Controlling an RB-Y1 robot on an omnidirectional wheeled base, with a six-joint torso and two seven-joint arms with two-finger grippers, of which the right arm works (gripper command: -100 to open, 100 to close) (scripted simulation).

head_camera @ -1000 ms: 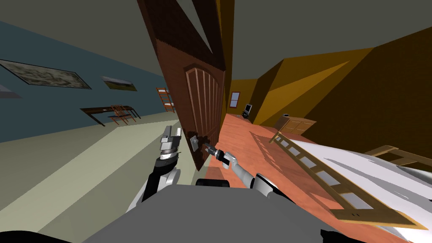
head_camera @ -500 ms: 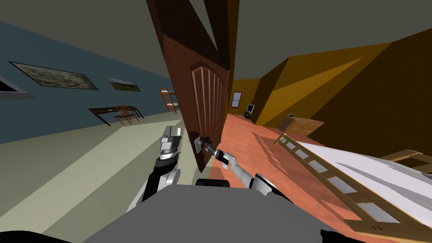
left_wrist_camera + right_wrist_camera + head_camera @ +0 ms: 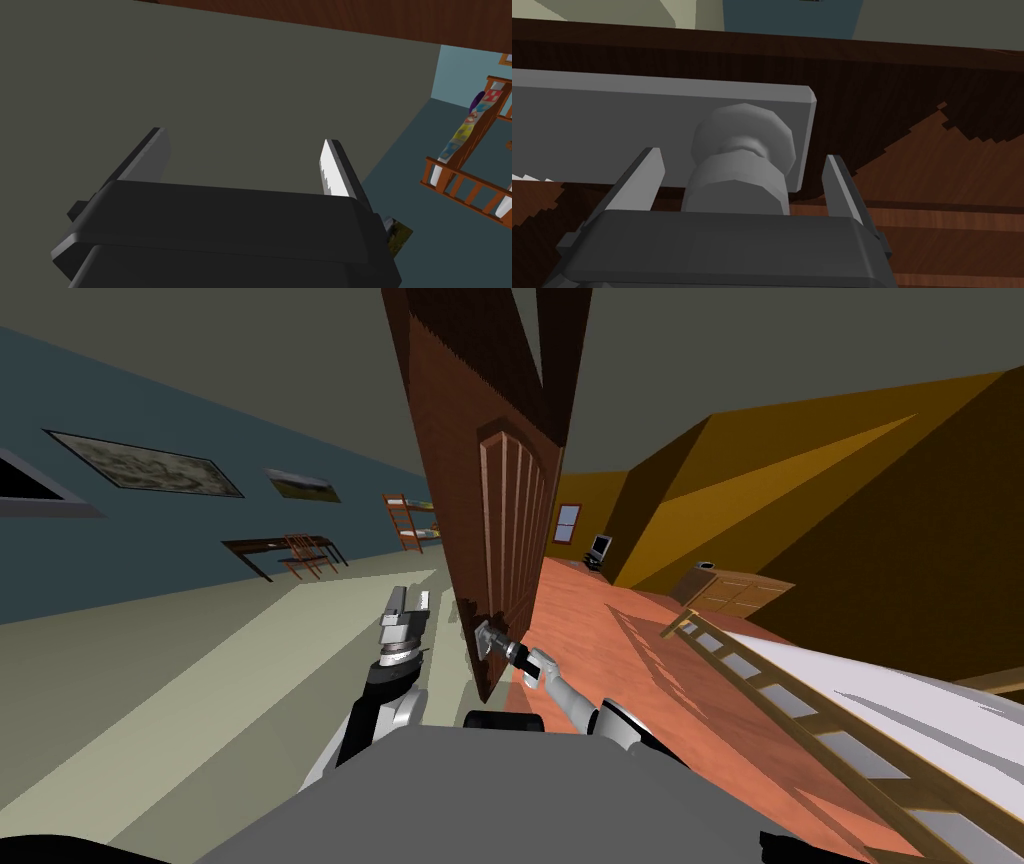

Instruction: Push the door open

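A tall dark brown door (image 3: 500, 518) stands almost edge-on in front of me in the head view. Low on it sits a grey knob (image 3: 482, 638) on a grey plate. My right gripper (image 3: 492, 642) reaches the knob from the right. In the right wrist view its open fingers (image 3: 641, 177) straddle the knob (image 3: 739, 160) with a gap on each side, close to the plate (image 3: 612, 120) and the door face (image 3: 937, 165). My left gripper (image 3: 408, 606) is raised left of the door, open (image 3: 243, 135) and holding nothing.
A bed with a white mattress (image 3: 900, 698) and a wooden slatted rail (image 3: 780, 688) lies at the right on the orange floor (image 3: 600, 628). A dresser (image 3: 740, 588) stands by the yellow wall. A table with a chair (image 3: 285, 553) stands against the blue wall.
The whole head view has shifted as I moved. The door looks more edge-on. My right gripper has come up to the knob, now closer to the plate.
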